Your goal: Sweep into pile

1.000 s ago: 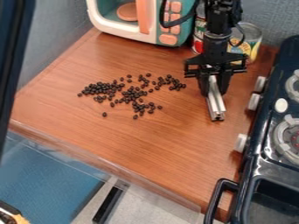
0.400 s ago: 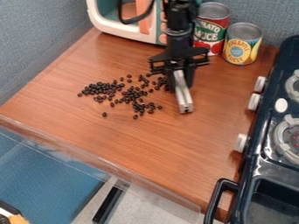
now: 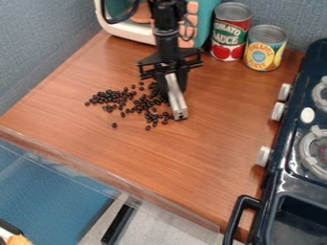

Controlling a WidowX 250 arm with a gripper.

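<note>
Beans (image 3: 112, 97) lie left of the stove (image 3: 290, 174), before the toy microwave (image 3: 131, 35).

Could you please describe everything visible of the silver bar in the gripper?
The silver bar is straight, slim and metallic-looking, with a lengthwise groove and a dark-marked end face. The gripper clasps its upper part; its free end slants down towards the counter's front, beside the dark beans. Whether it touches the wood is unclear.

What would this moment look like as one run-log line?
Hand: holding silver bar | Bar: at one side of dark beans | Beans: loosely spread on wooden counter | Pile: not yet
</note>
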